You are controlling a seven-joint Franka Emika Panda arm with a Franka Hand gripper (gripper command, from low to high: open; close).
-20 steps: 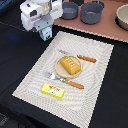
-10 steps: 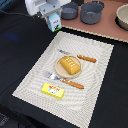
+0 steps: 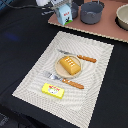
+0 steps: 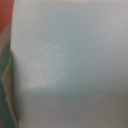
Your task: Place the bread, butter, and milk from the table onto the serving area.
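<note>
The milk (image 3: 64, 14), a white and light-blue carton, hangs at the top of the exterior view, over the near edge of the reddish-brown counter. My gripper (image 3: 55, 5) is mostly cut off by the top edge and appears shut on the milk. In the wrist view the milk's pale face (image 4: 70, 55) fills the picture and hides the fingers. The bread (image 3: 70, 65) lies on the tan plate (image 3: 56, 71) on the striped cream serving area (image 3: 95, 92). The butter (image 3: 52, 90) lies on the mat's near part. The black table (image 3: 20, 50) surrounds the mat.
The reddish-brown counter (image 3: 107, 31) at the back holds a dark grey pot (image 3: 91, 12) and a bowl (image 3: 123, 17) at the exterior view's right. A fork (image 3: 51, 75) and an orange-handled knife (image 3: 75, 84) (image 3: 86, 58) lie beside the plate.
My gripper has risen and moved toward the exterior view's right with the milk, now mostly out of the frame's top. Bread and butter have not moved.
</note>
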